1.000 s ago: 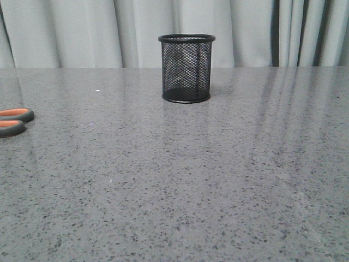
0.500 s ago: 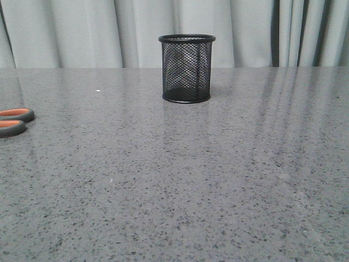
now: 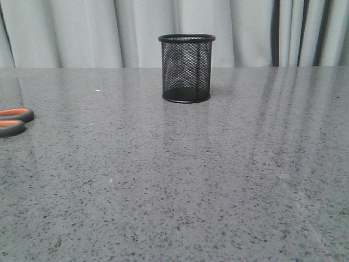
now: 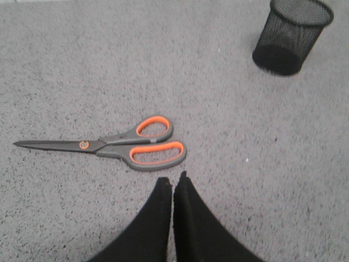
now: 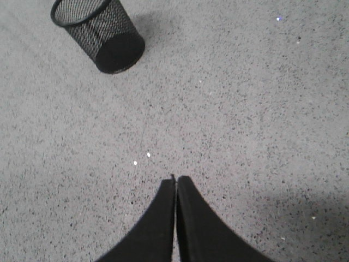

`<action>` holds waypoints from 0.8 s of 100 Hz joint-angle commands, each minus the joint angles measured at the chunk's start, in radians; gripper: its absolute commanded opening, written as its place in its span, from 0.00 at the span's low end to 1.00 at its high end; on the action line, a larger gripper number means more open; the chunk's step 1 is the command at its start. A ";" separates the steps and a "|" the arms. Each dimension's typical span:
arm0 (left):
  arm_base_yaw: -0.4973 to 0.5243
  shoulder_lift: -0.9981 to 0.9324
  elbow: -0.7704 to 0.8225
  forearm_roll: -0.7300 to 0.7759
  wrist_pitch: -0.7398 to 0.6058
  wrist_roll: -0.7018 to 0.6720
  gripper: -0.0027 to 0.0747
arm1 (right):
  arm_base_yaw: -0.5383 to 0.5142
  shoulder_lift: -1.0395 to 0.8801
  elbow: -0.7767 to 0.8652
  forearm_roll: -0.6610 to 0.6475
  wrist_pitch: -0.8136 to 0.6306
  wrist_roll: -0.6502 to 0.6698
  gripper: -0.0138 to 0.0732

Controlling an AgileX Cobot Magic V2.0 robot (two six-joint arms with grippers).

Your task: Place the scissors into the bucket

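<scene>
My grippers have risen and turned since the earlier pictures, so I have already started: the scissors [image 4: 117,147] are lying flat mid-frame, the bucket [image 4: 290,34] is standing upper right, and my left gripper [image 4: 173,183] and right gripper [image 5: 175,181] are pinched together, holding nothing

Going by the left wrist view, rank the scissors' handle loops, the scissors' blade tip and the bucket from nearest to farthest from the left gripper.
1. Handle loops, just beyond the left gripper.
2. Blade tip, pointing away sideways.
3. Bucket, far across the table, upright.
</scene>
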 commanded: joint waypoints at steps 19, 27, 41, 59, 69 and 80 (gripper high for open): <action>0.002 0.110 -0.088 -0.016 0.009 0.074 0.36 | -0.007 0.009 -0.043 0.008 -0.017 -0.027 0.55; 0.002 0.146 -0.105 -0.016 0.014 0.105 0.50 | -0.007 0.009 -0.043 0.008 -0.011 -0.027 0.64; 0.002 0.238 -0.154 -0.014 0.070 0.168 0.53 | -0.007 0.009 -0.043 0.008 -0.006 -0.027 0.64; 0.002 0.430 -0.260 0.071 0.190 0.281 0.53 | -0.007 0.009 -0.043 0.008 -0.002 -0.045 0.64; 0.002 0.561 -0.324 0.139 0.243 0.387 0.53 | -0.007 0.009 -0.043 0.008 -0.002 -0.053 0.64; 0.002 0.671 -0.381 0.148 0.291 0.630 0.53 | -0.007 0.009 -0.043 0.008 -0.002 -0.054 0.64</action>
